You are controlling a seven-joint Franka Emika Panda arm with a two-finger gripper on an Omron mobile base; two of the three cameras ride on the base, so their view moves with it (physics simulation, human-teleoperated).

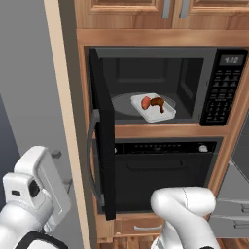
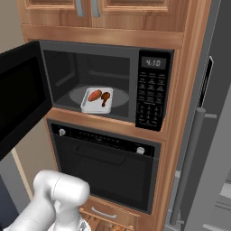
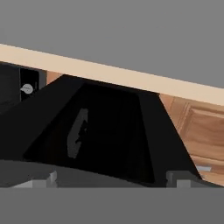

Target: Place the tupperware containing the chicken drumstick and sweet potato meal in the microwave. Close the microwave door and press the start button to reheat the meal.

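Item: tupperware [image 1: 153, 108] w/ drumstick, on glass plate inside microwave [image 2: 108, 85].
Door [image 1: 103, 131]: swung wide to left.
Gripper [image 3: 109, 181]: released, empty, low by door's outer face.
Step, likely: close door. Push outer face near handle [image 1: 90, 160], steady arc, till latched.

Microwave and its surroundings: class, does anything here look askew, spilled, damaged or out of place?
Nothing stands out. The tupperware lies flat on the turntable inside the microwave, slightly angled to the walls, food contained, nothing spilled. The microwave door stands wide open, as expected before closing.
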